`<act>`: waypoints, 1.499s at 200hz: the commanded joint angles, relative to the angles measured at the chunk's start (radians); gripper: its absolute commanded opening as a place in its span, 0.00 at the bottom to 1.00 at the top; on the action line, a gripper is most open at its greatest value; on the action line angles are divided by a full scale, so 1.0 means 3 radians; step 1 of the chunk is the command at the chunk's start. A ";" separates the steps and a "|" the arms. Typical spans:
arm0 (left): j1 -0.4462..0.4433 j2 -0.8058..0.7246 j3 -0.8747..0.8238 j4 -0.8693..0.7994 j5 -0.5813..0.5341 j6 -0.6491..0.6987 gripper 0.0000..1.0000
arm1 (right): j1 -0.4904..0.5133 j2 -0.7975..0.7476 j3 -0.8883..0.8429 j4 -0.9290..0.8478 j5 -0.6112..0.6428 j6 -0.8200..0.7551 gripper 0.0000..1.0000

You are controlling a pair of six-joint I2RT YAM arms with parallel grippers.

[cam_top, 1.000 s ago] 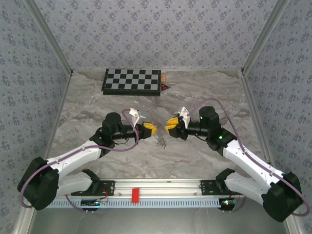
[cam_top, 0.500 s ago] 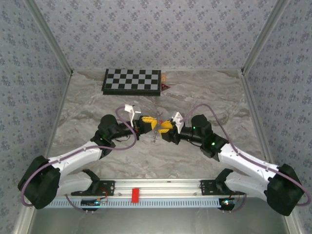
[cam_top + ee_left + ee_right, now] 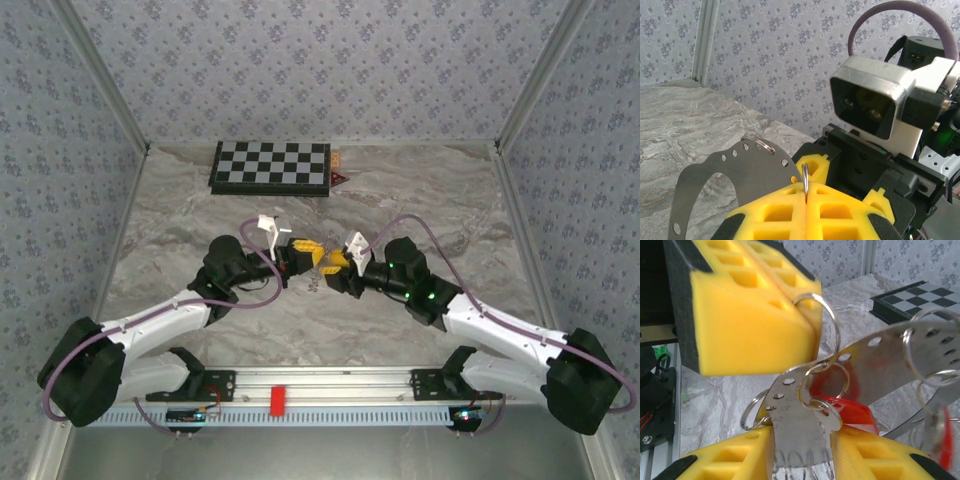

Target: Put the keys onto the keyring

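Grey marbled tabletop [image 3: 430,190] inside floral-papered walls [image 3: 300,70], with a chessboard [image 3: 270,166] at the far edge. Within the last second the right arm has edged inward from a small gap. The left gripper [image 3: 306,250] and right gripper [image 3: 336,263] now meet nose to nose above mid-table. That brings ring and keys together, so threading looks about to begin, not done.

The left gripper's yellow pads are pressed tight, pinching the keyring [image 3: 805,181], a thin wire loop standing up from their seam. A perforated metal plate [image 3: 700,195] hangs just left of it. From the right wrist, the keys [image 3: 852,412] show as red heads dangling among small rings [image 3: 822,385] just beside the loop.

The right gripper's pads stand partly apart with a toothed silvery blade [image 3: 800,450] between them; whether they clamp it I cannot tell. Both arms reach forward and inward, forearms low, wrists turned to face each other.
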 commanded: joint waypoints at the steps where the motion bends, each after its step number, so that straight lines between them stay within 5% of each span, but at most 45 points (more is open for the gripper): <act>1: -0.0021 -0.0088 0.0176 0.0064 -0.0022 0.0069 0.00 | -0.0010 -0.0159 0.0018 0.0019 0.0145 -0.0070 0.35; 52: -0.0060 -0.0108 0.0190 -0.0088 -0.0309 0.0138 0.00 | 0.0018 -0.0448 -0.0174 0.0147 0.0386 0.0072 0.38; 136: -0.0123 -0.0158 0.0188 -0.0163 -0.0297 0.0207 0.00 | 0.0147 -0.0092 -0.0045 0.0237 0.0706 -0.0007 0.38; 181: -0.0129 -0.0193 0.0181 -0.0241 -0.0349 0.0260 0.00 | 0.0177 -0.0115 -0.0034 0.0273 0.0697 -0.0048 0.00; 272: -0.0143 -0.0039 0.0123 -0.0043 -0.0623 0.0276 0.00 | 0.0547 -0.0006 0.0005 0.0307 0.0760 -0.0136 0.00; 284: -0.0144 -0.0051 0.0104 0.0013 -0.0579 0.0257 0.00 | 0.0562 0.0035 0.0017 0.0303 0.0759 -0.0136 0.14; 300: -0.0131 -0.0082 0.0111 0.0009 -0.0452 0.0256 0.00 | 0.0560 0.0033 0.0012 0.0260 0.0801 -0.0130 0.20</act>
